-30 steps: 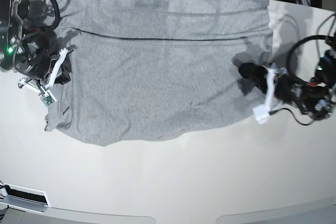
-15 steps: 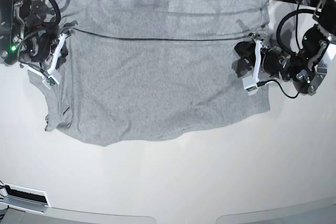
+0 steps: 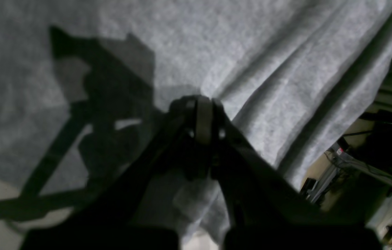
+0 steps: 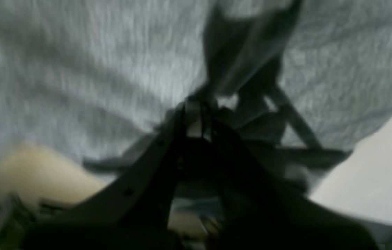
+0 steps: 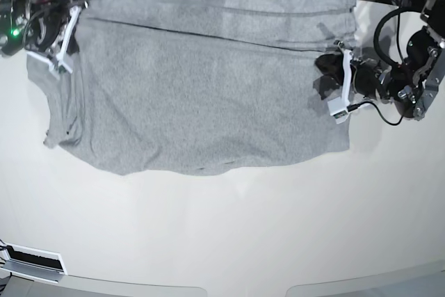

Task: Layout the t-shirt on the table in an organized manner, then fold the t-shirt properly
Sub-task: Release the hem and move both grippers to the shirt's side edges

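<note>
Table (image 5: 229,241) carries everything: glossy white, bare across its whole near half. T-shirt (image 5: 201,88) lies on the far half, plain grey side up, and since 1 s ago the whole sheet has slid toward the far edge; its top border now reaches the cable clutter behind the table, as it already did before at the far left corner. Near hem has retreated with it, so more bare surface shows in front. A long crease runs across the upper part, tilted where it sat nearly level earlier. The side under the right arm looks bunched and uneven, with a flap hanging toward the near-left corner.

Both arms have travelled away from the near side together. Left end effector (image 5: 327,78) is clenched, and the wrist view shows fabric ridges fanning from its tip, so it looks pinched on the cloth. Right end effector (image 5: 78,29) is clenched too; its wrist view is too blurred to confirm cloth between the jaws.

Judgement: this is a 2-arm drag in the layout stage, not folding yet. Shirt is fairly flat but skewed, and risks overshooting the far edge.
</note>
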You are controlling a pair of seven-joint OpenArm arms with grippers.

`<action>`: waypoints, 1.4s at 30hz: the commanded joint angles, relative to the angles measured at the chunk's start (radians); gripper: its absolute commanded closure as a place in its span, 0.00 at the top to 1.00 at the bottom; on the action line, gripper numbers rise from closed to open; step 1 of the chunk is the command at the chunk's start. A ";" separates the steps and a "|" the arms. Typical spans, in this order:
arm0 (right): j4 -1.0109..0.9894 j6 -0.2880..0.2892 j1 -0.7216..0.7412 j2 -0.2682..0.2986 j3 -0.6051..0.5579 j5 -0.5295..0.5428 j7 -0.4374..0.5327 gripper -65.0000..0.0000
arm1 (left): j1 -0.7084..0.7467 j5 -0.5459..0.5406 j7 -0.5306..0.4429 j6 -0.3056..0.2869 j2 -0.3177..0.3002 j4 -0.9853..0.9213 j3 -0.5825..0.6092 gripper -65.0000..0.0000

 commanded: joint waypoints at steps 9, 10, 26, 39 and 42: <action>0.151 0.044 0.066 0.028 0.010 -0.017 0.282 0.00 | 0.006 -0.039 0.087 0.043 -0.126 0.132 -0.001 0.00; 0.151 0.050 0.090 0.028 0.010 -0.019 0.301 0.00 | 0.006 -0.053 0.090 0.043 -0.131 0.144 -0.008 0.00; -0.232 -0.013 0.489 0.025 0.009 0.028 0.416 0.47 | 0.007 -0.143 0.102 0.042 -0.134 0.160 -0.334 0.42; -0.860 0.087 0.828 0.009 0.009 0.163 0.374 0.47 | 0.029 -0.176 0.103 0.042 -0.129 0.159 -0.349 0.42; -0.950 0.089 0.854 -0.006 0.009 0.164 0.399 0.47 | 0.029 -0.177 0.102 0.043 -0.124 0.159 -0.349 0.42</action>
